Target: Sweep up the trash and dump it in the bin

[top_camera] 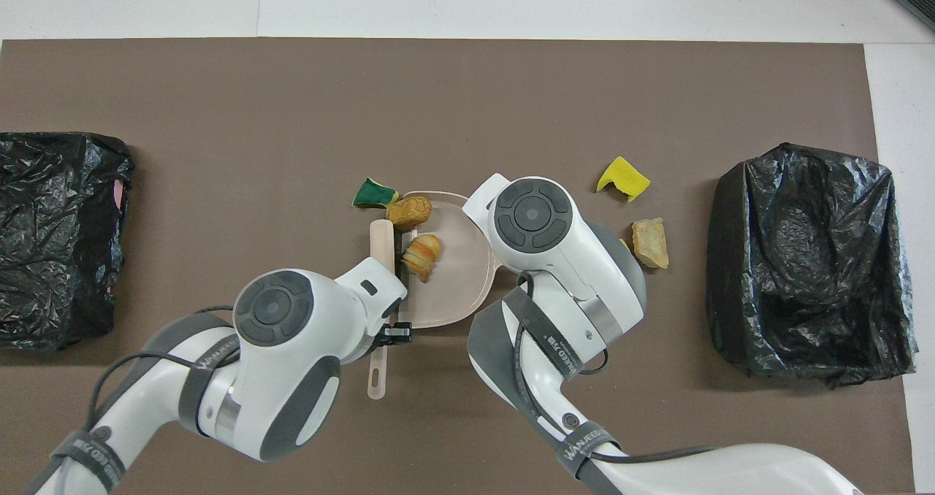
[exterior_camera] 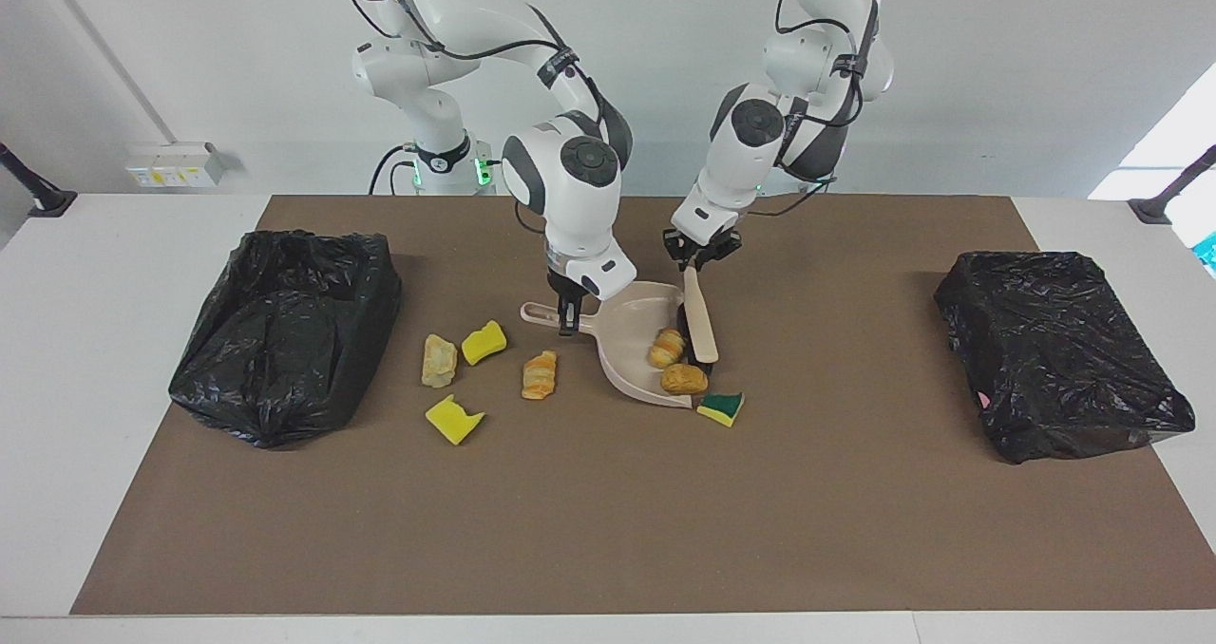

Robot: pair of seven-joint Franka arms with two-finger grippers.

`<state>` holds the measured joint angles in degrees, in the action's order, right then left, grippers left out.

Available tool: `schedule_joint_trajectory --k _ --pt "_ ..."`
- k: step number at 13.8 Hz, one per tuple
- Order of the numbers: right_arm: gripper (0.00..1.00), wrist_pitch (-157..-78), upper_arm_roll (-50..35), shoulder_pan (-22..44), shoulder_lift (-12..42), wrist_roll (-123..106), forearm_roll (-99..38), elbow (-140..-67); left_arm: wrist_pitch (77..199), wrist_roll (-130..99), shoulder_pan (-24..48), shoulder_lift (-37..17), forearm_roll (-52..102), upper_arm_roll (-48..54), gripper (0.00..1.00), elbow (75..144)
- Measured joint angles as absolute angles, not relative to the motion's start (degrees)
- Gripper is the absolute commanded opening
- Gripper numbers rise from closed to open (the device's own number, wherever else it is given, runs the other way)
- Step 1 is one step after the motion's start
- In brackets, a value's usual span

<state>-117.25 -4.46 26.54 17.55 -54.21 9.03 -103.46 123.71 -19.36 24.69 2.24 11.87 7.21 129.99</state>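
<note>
In the facing view, the fingers of the right gripper (exterior_camera: 568,319) are clenched on the dustpan (exterior_camera: 635,340) handle; those of the left gripper (exterior_camera: 698,262) grasp the brush (exterior_camera: 701,316). Two pastry pieces (exterior_camera: 675,364) lie in the pan, and the green-backed sponge (exterior_camera: 722,407) is touching its lip. Sweeping is judged underway; that sponge is next. Four bits (exterior_camera: 489,370) lie toward the open bin (exterior_camera: 285,335).

In the overhead view, the right arm hides two of those bits, while the brush handle's free end (top_camera: 378,378) is seen only here.
</note>
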Motion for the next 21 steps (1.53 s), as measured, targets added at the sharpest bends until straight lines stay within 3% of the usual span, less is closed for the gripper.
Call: schedule_joint_trajectory --k 5,10,15,21 --pt "0.00 -117.2 -4.4 26.5 17.5 -54.2 9.0 -103.5 117.2 -4.7 15.2 0.4 4.8 6.7 0.00 123.9" --pt "0.00 -117.2 -4.4 26.5 17.4 -54.2 9.0 -103.5 122.7 1.4 10.2 -5.3 2.9 6.7 0.00 118.3" --pt "0.00 -117.2 -4.4 26.5 17.3 -54.2 9.0 -103.6 121.5 1.9 12.5 -9.2 0.9 8.0 0.00 117.2" --pt "0.00 -117.2 -4.4 26.5 17.2 -54.2 9.0 -103.7 113.6 -0.5 20.8 -7.8 0.8 8.3 0.00 116.9"
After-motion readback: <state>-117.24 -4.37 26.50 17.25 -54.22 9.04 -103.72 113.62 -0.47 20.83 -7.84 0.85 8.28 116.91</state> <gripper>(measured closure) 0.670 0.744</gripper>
